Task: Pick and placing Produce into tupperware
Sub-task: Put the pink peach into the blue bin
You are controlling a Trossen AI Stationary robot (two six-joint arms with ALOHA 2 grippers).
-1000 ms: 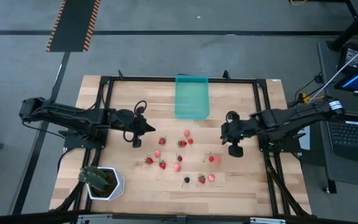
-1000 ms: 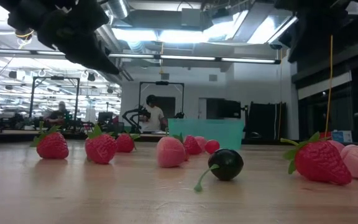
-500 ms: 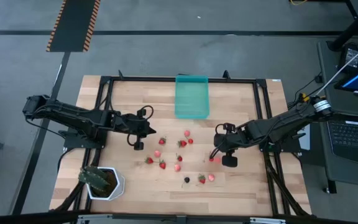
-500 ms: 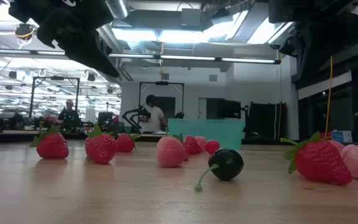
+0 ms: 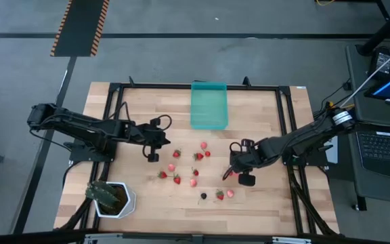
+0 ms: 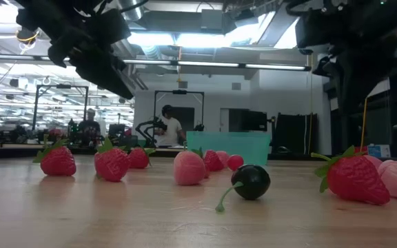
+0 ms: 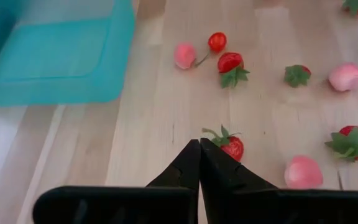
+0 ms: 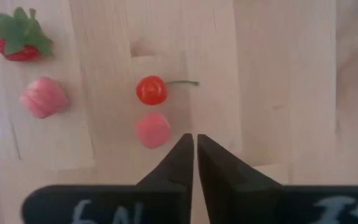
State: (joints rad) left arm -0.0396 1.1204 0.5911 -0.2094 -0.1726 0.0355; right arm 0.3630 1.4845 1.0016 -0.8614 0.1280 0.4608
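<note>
My view: pale butcher-block wooden table (image 5: 269, 108), planked grain visible, satin sheen. Rectangular translucent teal plastic tupperware (image 5: 209, 105), smooth and glossy, at the far edge. Small red and pink moulded fruits (image 6: 113, 164), the red ones dimpled, the pink ones smooth and waxy. Round dark berry (image 6: 251, 182), glossy, with highlights. Left gripper (image 7: 199, 147) and right gripper (image 8: 194, 138): matt black plastic fingers.

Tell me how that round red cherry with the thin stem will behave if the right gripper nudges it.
The cherry looks round and smooth, so it would probably roll away. Its thin stem may drag and swing it sideways. It is tiny, so likely light.
</note>
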